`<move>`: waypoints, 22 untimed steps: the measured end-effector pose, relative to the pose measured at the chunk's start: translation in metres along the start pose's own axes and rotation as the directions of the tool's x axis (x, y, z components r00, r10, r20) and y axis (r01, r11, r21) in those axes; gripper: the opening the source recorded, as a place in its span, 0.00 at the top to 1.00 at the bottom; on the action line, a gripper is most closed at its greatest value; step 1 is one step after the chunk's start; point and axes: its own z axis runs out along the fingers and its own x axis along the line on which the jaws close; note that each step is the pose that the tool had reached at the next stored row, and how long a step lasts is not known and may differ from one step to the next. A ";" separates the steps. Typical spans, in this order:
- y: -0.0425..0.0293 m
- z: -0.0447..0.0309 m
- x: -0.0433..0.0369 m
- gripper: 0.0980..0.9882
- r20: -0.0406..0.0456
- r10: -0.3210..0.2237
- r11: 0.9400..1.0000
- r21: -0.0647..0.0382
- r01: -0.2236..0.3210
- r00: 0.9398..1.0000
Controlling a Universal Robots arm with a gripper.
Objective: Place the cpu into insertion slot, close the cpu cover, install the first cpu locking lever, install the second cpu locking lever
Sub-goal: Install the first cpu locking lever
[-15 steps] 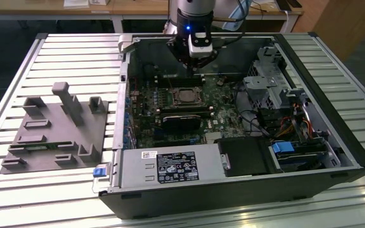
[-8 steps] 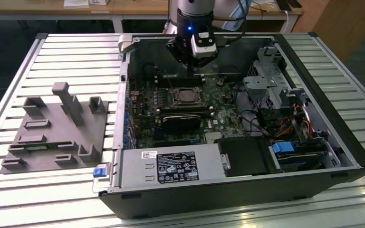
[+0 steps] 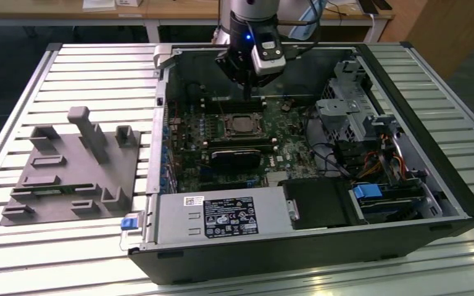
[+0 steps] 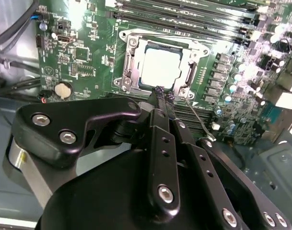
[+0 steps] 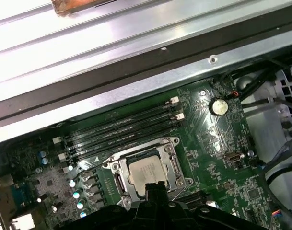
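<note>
Silver-grey square cpu [image 4: 160,64] sits beneath thin metal cpu cover [image 4: 128,58]; black gripper [image 4: 163,92], tips pressed together, should push the wire lever [image 4: 197,120] squarely.

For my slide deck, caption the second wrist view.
Gripper at the edge of the insertion slot, the cpu seated beneath the lowered cpu cover.
</note>
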 end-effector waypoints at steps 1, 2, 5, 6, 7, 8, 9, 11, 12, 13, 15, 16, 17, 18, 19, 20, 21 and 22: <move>0.0000 0.0000 0.0000 0.98 0.000 -0.011 1.000 0.000 0.011 1.000; 0.0000 0.0000 0.0000 0.98 0.001 -0.021 1.000 -0.001 0.021 1.000; 0.0000 0.0000 0.0000 0.98 0.005 -0.055 0.998 -0.003 0.055 0.998; 0.0000 0.0001 0.0000 0.98 0.005 -0.067 0.998 -0.004 0.067 0.998; 0.0000 0.0001 0.0000 0.98 0.006 -0.079 0.997 -0.004 0.079 0.997; 0.0000 0.0001 0.0000 0.98 0.006 -0.091 0.996 -0.005 0.091 0.996; 0.0000 0.0001 0.0000 0.98 0.007 -0.103 0.995 -0.005 0.103 0.995; 0.0000 0.0002 0.0000 0.98 0.007 -0.126 0.992 -0.006 0.126 0.992; 0.0000 0.0002 0.0000 0.98 0.007 -0.137 0.991 -0.007 0.137 0.991; 0.0000 0.0002 0.0001 0.98 0.007 -0.149 0.989 -0.007 0.149 0.989; 0.0000 0.0002 0.0000 0.98 0.007 -0.173 0.985 -0.008 0.173 0.985; 0.0000 0.0001 0.0000 0.98 0.007 -0.185 0.983 -0.008 0.185 0.983; 0.0000 0.0002 0.0000 0.98 0.007 -0.197 0.980 -0.009 0.197 0.980; 0.0000 0.0002 0.0000 0.98 0.008 -0.209 0.978 -0.009 0.209 0.978; 0.0000 0.0002 0.0000 0.98 0.008 -0.222 0.975 -0.009 0.222 0.975; 0.0000 0.0002 0.0000 0.98 0.008 -0.235 0.972 -0.010 0.235 0.972; 0.0000 0.0002 0.0000 0.98 0.008 -0.248 0.969 -0.010 0.248 0.969; 0.0000 0.0002 0.0000 0.98 0.008 -0.259 0.966 -0.011 0.259 0.966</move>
